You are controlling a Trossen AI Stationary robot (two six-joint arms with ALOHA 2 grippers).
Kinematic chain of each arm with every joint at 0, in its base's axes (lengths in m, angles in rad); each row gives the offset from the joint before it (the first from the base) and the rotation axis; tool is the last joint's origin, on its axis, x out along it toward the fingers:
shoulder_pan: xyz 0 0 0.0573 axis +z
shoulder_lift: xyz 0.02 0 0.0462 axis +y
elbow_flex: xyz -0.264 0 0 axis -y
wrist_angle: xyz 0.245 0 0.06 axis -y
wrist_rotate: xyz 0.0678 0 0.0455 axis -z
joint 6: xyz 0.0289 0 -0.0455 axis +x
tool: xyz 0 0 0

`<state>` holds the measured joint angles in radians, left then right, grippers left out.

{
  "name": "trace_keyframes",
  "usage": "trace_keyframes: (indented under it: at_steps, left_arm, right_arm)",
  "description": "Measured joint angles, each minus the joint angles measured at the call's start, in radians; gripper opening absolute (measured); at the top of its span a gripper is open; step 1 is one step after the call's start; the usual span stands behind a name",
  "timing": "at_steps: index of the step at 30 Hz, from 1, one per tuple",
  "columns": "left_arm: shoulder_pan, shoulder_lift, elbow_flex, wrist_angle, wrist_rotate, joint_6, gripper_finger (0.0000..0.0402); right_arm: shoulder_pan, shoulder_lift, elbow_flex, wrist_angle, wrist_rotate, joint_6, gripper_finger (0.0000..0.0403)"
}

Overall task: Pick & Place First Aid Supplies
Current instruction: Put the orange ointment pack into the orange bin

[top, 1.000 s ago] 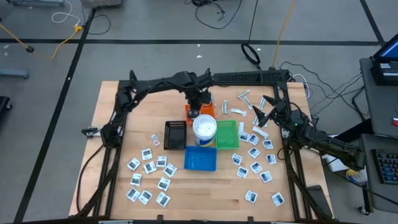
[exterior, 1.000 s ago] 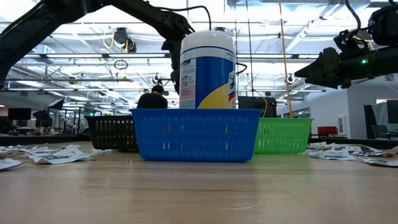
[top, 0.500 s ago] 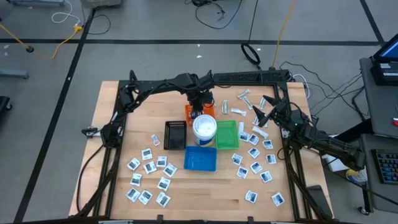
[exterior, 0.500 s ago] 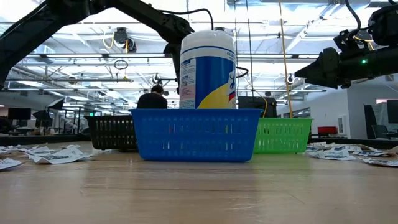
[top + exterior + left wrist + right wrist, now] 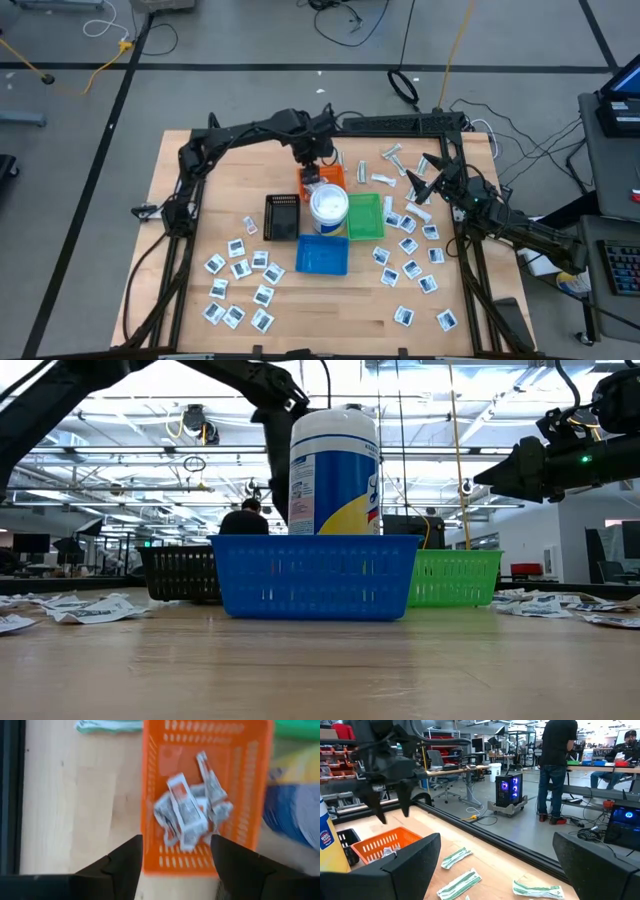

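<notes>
Fingers of my left gripper (image 5: 174,870) stand apart with nothing between them, hanging above the orange tray (image 5: 156,800), whose near rim shows between their tips. Inside that tray lies a loose heap of white packets (image 5: 189,812) with red marks, some tilted against each other; I cannot read their print. Beyond the tray's far rim a green-and-white wrapped strip (image 5: 107,725) lies on bare wood, and just beside the tray stands the white round tub (image 5: 329,206), its blue and yellow label showing in the low view, the writing too small to read. From above, the orange tray (image 5: 322,177) sits at the back of the cluster with the black tray (image 5: 282,215), green tray (image 5: 365,216) and blue tray (image 5: 322,254) crowded close around the tub. Open table shows to the left of the black tray and along the front edge. Square packets (image 5: 240,268) scatter across the front left, more packets (image 5: 410,245) down the right side. My right gripper (image 5: 426,177) waits near the right rear of the table, above the strips (image 5: 392,157) there, its fingers (image 5: 415,860) spread wide and empty. A person (image 5: 558,767) stands in the room beyond the back edge.
</notes>
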<state>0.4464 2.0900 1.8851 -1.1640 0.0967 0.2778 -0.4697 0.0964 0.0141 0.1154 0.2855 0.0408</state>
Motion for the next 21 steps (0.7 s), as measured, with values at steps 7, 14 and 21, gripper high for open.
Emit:
trace_keyframes:
  at_steps: [7,14,21]
  left_arm:
    - [0.008,-0.071,-0.022,-0.082,-0.002,0.083,0.0252]
    - [-0.004,-0.238,-0.225,-0.008,-0.002,0.156,0.0253]
    - [-0.04,-0.427,-0.486,0.096,0.006,0.166,0.0253]
  right_arm:
    - [0.0,0.0,0.0,0.0,0.0,0.0,0.038]
    - [0.0,0.0,0.0,0.0,0.0,0.0,0.038]
    - [0.0,0.0,0.0,0.0,0.0,0.0,0.038]
